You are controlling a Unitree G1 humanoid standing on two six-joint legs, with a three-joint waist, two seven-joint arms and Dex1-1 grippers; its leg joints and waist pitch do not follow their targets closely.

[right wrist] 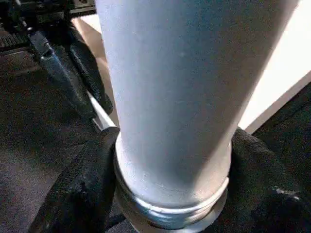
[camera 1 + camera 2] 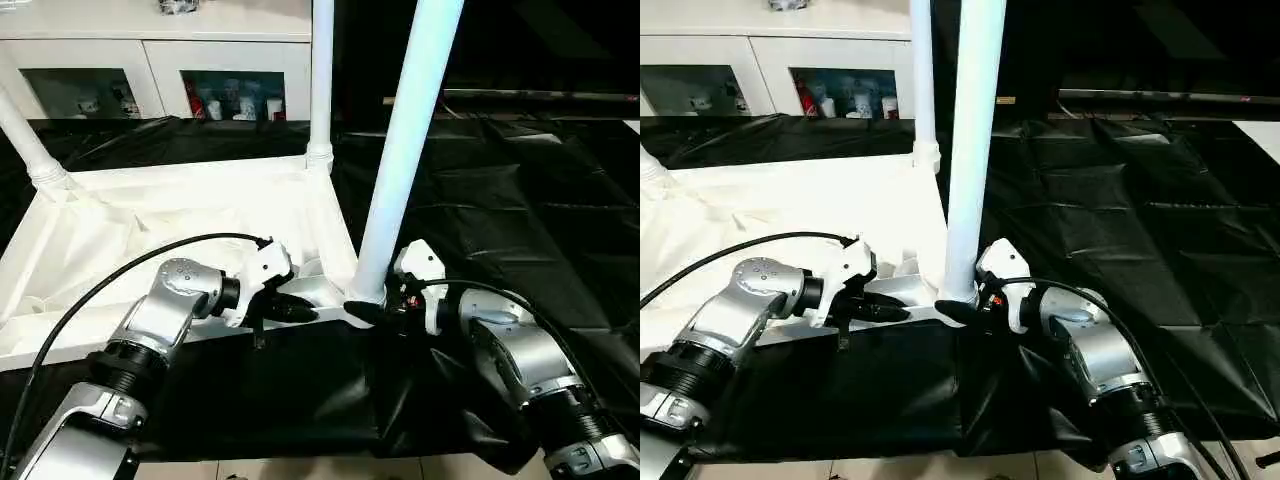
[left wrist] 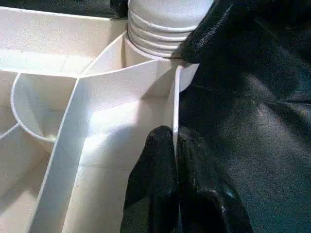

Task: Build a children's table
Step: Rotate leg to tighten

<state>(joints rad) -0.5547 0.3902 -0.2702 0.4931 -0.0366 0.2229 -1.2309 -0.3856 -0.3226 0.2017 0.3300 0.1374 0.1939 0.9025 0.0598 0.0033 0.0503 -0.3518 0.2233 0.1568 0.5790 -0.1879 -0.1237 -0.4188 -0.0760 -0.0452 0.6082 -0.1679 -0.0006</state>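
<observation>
The tabletop [image 2: 200, 225] is lying upside down on black sheeting [image 2: 520, 230]. The left gripper [image 2: 300, 311], fingers pinched narrow on the tabletop's near rim, is bracing it. The right gripper [image 2: 372, 312], fingers around the leg [image 2: 405, 150] at the near corner socket, is seating it. Judged next: press or twist the leg fully home.

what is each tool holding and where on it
Left tool pinches the tabletop's near rim wall beside the corner. Right tool straddles the near leg at its base, just above the socket.
</observation>
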